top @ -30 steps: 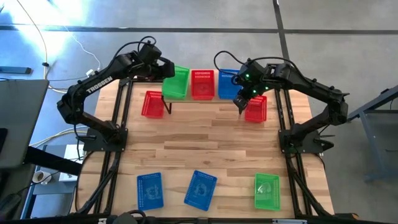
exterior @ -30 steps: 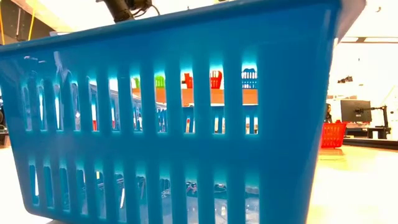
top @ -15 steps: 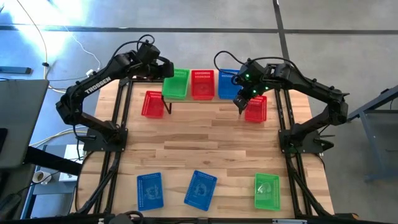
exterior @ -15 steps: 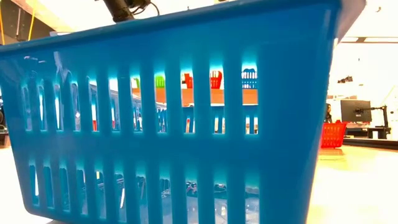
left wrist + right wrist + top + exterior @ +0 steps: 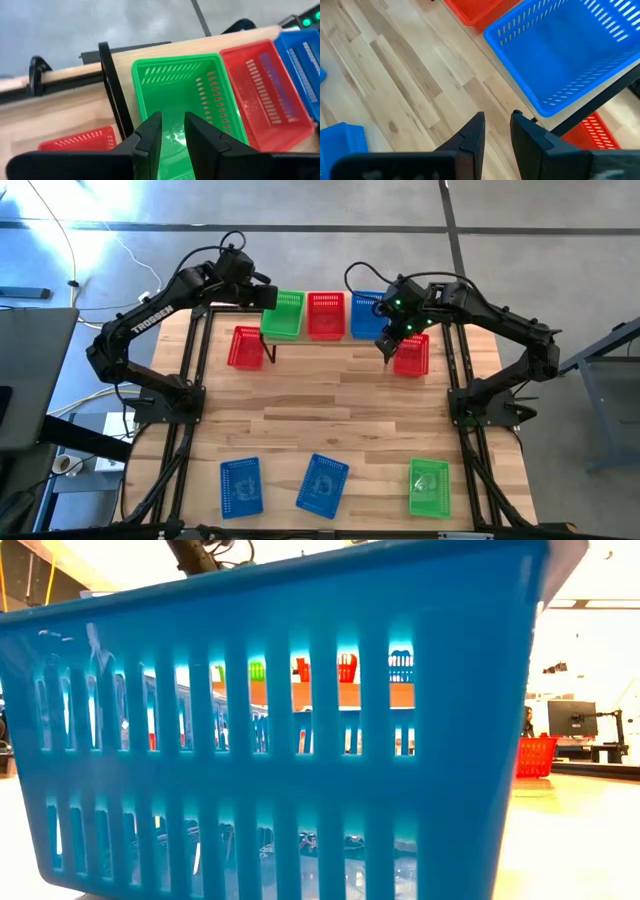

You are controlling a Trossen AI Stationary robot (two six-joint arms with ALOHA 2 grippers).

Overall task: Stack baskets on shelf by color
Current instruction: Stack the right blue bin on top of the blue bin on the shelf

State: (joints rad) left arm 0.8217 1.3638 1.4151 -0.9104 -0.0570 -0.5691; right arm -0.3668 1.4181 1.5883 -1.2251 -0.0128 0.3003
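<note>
On the shelf stand a green basket, a red one and a blue one, side by side on their bottoms. My left gripper hovers over the green basket, fingers a narrow gap apart, with the basket floor showing between them. My right gripper hangs narrowly open over bare table beside the shelf's blue basket. Two red baskets sit on the table by the shelf ends. Two blue baskets and a green one lie at the near edge.
The shelf's black legs stand by the left red basket. In the low view one blue basket fills the picture, with the shelf seen through its slots. The middle of the table is bare wood. The arms' black stands flank both table sides.
My left gripper has risen a little and turned. The green basket still sits on the shelf beside the red one. The right arm has kept still.
</note>
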